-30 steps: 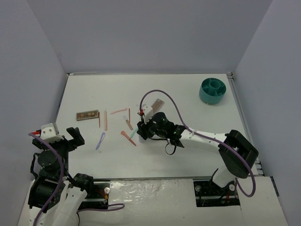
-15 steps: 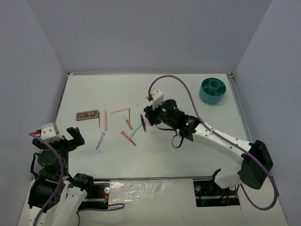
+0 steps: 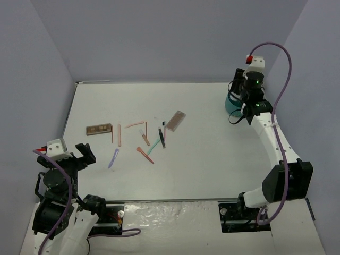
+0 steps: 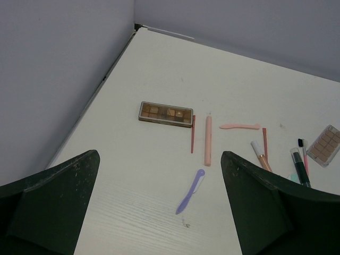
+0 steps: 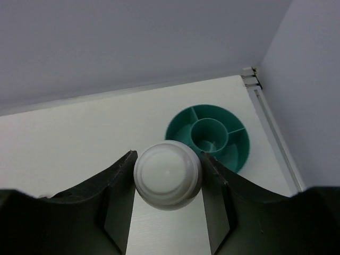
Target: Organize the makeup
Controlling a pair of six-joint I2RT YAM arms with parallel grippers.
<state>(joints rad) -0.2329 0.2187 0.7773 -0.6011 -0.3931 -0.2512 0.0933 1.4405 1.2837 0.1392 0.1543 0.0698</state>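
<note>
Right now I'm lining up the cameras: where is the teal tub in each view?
Top external: far right corner, teal tub half hidden by the right arm.
Left wrist: not in it.
Right wrist: centre right, beyond the white bottle held in the right claw.
Shared landmark: the table's back edge.

Plain white bottle (image 5: 167,175), teal tub (image 5: 238,155) (brown-checked palette (image 4: 165,114), lilac applicator (image 4: 190,192)).
</note>
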